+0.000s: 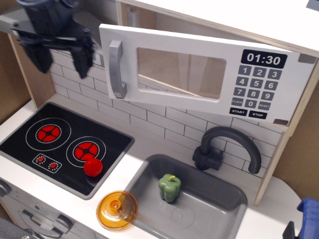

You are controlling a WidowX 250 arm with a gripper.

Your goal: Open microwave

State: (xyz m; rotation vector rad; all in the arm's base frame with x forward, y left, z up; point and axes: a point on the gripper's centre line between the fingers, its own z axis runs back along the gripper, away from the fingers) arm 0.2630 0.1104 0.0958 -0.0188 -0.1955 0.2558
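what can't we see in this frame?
One view only.
- Microwave interior: mostly hidden behind its part-open door; parts show at the top left gap and through the window.
- End effector: its top is cut off by the upper edge; fingers look spread, holding nothing.
- Range hood: largely covered by the end effector.
- Blue object: cut off by the right edge, unidentifiable.
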